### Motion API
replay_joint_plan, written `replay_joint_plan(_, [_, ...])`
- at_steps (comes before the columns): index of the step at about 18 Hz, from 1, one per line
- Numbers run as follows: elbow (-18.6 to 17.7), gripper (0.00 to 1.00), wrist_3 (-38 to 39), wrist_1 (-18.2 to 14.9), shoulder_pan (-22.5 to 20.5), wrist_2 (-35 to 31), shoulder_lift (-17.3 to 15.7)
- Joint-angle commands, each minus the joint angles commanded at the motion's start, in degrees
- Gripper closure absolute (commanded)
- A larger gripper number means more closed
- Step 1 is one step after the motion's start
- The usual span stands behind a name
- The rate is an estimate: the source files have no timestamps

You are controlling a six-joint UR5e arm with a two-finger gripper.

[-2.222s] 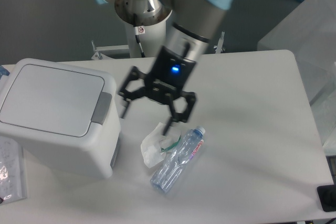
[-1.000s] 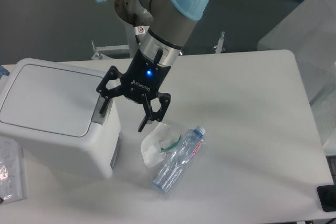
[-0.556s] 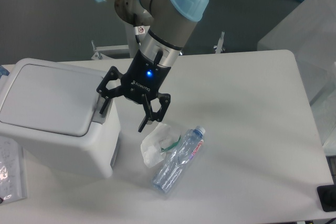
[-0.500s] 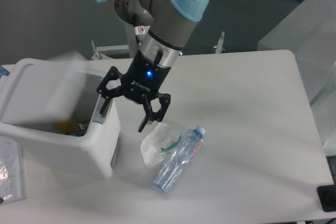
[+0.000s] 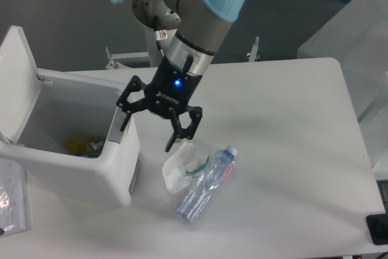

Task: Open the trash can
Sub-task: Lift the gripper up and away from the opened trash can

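Note:
The trash can [image 5: 115, 177] is a large boxy white bin at the table's left. Its lid [image 5: 18, 83] stands raised at the far left, and the inside shows some yellow and pale rubbish [image 5: 82, 145]. The grey push-button tab [image 5: 115, 130] sits on the right rim. My gripper [image 5: 147, 133] is open and empty, fingers pointing down. One finger [image 5: 125, 116] hangs just over the tab and the other [image 5: 173, 139] is past the can's right side.
A crushed clear plastic bottle [image 5: 205, 184] and a crumpled white wrapper [image 5: 177, 167] lie on the table right of the can. A clear packet [image 5: 13, 201] lies at the front left. A dark object [image 5: 378, 227] sits at the front right edge.
The gripper came left from above the bottle to the can's tab. The lid, shut a second ago, swung up and now stands open. The gripper has lifted slightly to the right.

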State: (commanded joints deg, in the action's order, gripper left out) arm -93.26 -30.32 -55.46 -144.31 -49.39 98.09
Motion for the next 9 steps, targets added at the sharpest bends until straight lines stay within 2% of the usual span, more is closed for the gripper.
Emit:
replay_joint_plan(5, [1.5, 0.0, -0.7, 0.17, -3.78, -0.09, 0.17])
replay_joint_plan(9, [-0.95, 0.0, -8.24, 0.35, -10.71, -0.26, 2.1])
